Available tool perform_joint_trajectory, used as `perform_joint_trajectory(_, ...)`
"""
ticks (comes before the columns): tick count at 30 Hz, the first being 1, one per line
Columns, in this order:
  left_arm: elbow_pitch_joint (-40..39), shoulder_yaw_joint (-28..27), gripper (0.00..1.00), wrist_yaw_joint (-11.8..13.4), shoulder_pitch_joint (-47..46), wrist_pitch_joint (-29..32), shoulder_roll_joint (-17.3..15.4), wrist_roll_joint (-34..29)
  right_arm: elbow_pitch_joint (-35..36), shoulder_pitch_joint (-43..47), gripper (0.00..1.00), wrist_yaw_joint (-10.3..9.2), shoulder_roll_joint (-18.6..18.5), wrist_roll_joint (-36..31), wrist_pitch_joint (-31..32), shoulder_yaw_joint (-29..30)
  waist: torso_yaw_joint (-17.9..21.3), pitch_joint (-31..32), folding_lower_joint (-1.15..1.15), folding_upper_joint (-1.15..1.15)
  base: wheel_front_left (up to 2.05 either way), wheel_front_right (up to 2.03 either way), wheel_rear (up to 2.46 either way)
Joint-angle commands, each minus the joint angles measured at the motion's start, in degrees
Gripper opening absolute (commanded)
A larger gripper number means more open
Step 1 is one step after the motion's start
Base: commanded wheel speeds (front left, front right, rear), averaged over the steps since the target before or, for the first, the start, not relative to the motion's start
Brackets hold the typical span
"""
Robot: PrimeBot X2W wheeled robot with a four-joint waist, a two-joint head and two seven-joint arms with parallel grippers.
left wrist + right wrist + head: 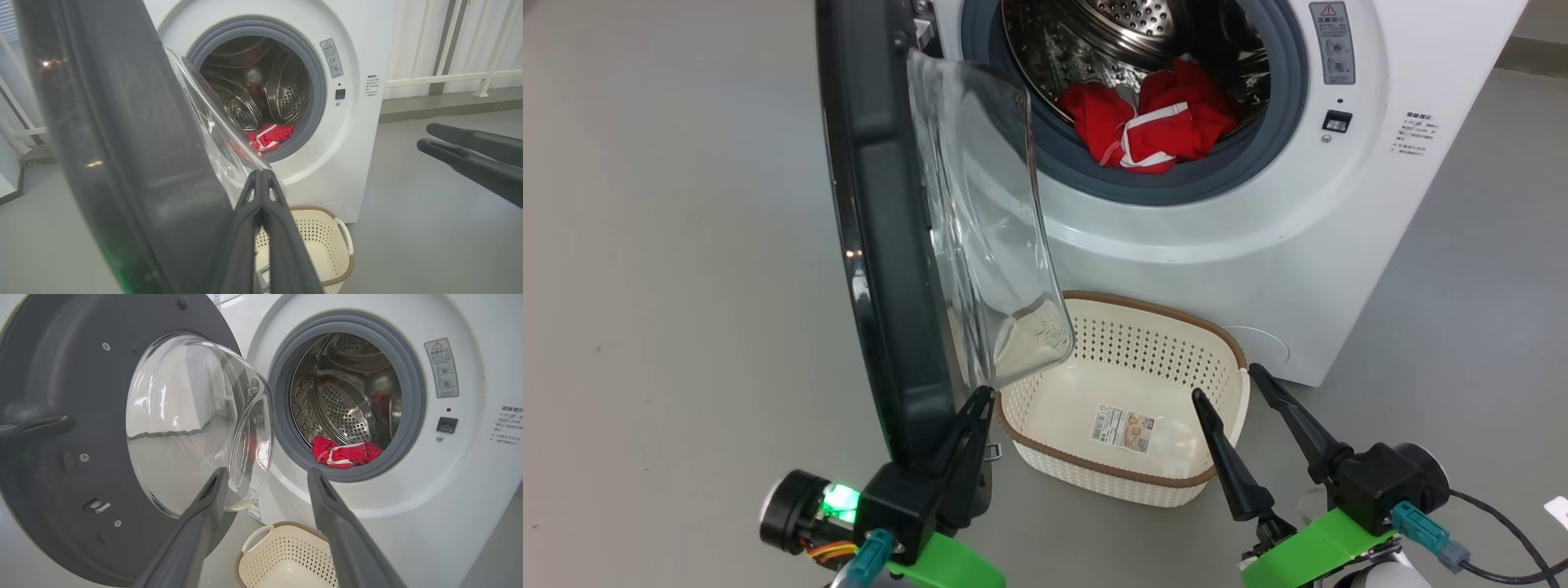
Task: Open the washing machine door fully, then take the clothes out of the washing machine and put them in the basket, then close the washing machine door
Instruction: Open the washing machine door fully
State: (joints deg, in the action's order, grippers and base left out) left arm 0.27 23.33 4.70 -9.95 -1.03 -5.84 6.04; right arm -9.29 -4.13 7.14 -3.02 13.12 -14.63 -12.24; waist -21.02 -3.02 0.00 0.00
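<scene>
The washing machine (1258, 245) stands open, and its black door (882, 245) with the clear glass bowl (988, 229) swings out to the left, edge-on to me. Red clothes (1152, 122) with white trim lie at the drum's front lip, also seen in the wrist views (269, 136) (347, 453). The cream basket (1160, 309) sits on the floor below the opening, with just a label sticker inside. My left gripper (980, 396) is shut, its tips against the door's inner face near the lower edge (261, 173). My right gripper (1225, 382) is open over the basket's right end, holding nothing (266, 473).
Grey floor (670, 327) spreads to the left of the door and to the right of the machine. A pale railing (449, 77) and wall run behind the machine. A black cable (1503, 523) trails from my right wrist.
</scene>
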Motion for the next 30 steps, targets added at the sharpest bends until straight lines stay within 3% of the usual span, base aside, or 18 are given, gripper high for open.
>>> perform_joint_trajectory(1, -1.13, -2.60, 0.00, 0.88, -1.78, -0.28, -0.51, -0.37, 1.19, -2.54, 1.00, 0.35, 0.14, 0.32, -0.37, -1.50, -0.41, 0.11, 0.00, 0.00, 0.00, 0.00, 0.00)
perform_joint_trajectory(16, -0.65, -7.67, 0.00, 4.79, 1.59, -1.07, -2.72, 1.71, 0.47, -1.60, 1.00, 0.35, 0.14, 0.65, -0.37, -2.30, -3.77, 1.74, 0.00, 0.00, 0.00, 0.00, 0.00)
perform_joint_trajectory(30, -0.93, -16.35, 0.00, 8.83, 3.88, -4.39, -5.44, 5.47, 0.42, -0.88, 1.00, 0.35, 0.14, -0.09, -0.37, -2.58, -4.33, 1.86, 0.00, 0.00, 0.00, 0.00, 0.00)
